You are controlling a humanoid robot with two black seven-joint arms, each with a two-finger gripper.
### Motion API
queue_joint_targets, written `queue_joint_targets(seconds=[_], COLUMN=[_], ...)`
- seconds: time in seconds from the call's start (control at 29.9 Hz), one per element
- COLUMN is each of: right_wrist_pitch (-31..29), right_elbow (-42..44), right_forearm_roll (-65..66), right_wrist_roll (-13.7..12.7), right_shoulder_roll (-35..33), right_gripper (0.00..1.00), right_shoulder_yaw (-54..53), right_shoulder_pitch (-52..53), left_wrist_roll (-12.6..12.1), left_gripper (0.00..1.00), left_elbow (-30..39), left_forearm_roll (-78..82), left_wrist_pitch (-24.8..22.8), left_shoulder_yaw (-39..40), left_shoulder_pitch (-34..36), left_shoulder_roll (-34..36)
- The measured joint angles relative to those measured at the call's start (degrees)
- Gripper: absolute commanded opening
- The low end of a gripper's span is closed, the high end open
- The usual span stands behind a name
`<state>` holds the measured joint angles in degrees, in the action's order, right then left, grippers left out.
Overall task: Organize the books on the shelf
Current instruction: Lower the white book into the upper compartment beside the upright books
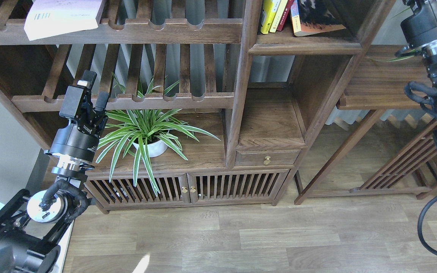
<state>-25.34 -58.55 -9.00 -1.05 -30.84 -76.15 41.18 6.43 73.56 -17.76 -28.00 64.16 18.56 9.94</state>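
Note:
A dark book with an orange-red picture cover point(315, 17) lies on the solid walnut shelf point(304, 48) at the top right, leaning against upright yellow and red books point(271, 15). A pale lilac-white book with a barcode point(65, 17) lies on the slatted rack at the top left. The large white book is out of view. My left gripper point(94, 91) is open and empty, in front of the lower slatted rack. My right arm's wrist point(431, 22) rises past the top right edge, and its gripper is out of view.
A potted spider plant point(146, 136) stands on the cabinet top just right of my left gripper. Below the shelf are an open cubby, a small drawer point(267, 157) and slatted doors. A wooden side table point(378, 87) stands at the right.

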Motion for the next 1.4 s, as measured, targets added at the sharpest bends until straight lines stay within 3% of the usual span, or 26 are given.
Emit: queue_joint_targets(seconds=[0.47,0.7,0.8,1.0,1.27,1.4], right_wrist_pitch=[2.9,5.4,6.1,9.9,10.6,10.6], right_elbow=[4.8,6.2,6.3,6.3,6.7,8.7], right_forearm_roll=[0.5,0.6,0.6,0.7,1.0,1.4], right_wrist_roll=[0.0,-0.1,-0.1,-0.1,-0.1,-0.1], right_shoulder_roll=[2.3,3.0,3.8,4.5,5.6,5.9], right_gripper=[0.05,0.18,0.29,0.3,0.31,0.48], right_shoulder_yaw=[1.2,2.5,2.6,2.8,3.8,3.9], right_shoulder_pitch=[3.1,3.9,4.0,4.1,4.1,4.7], left_wrist_roll=[-0.1,-0.1,-0.1,-0.1,-0.1,-0.1], left_gripper=[0.98,0.98,0.98,0.98,0.98,0.98], left_elbow=[-0.1,-0.1,-0.1,-0.1,-0.1,-0.1], left_forearm_roll=[0.0,0.0,0.0,0.0,0.0,-0.1], left_wrist_pitch=[0.0,0.0,0.0,0.0,0.0,0.0], left_shoulder_yaw=[-0.3,-0.3,-0.2,-0.2,-0.2,-0.2], left_shoulder_pitch=[0.1,0.3,0.3,0.4,0.1,-0.2], left_shoulder_roll=[0.1,0.1,0.1,0.1,0.1,0.2])
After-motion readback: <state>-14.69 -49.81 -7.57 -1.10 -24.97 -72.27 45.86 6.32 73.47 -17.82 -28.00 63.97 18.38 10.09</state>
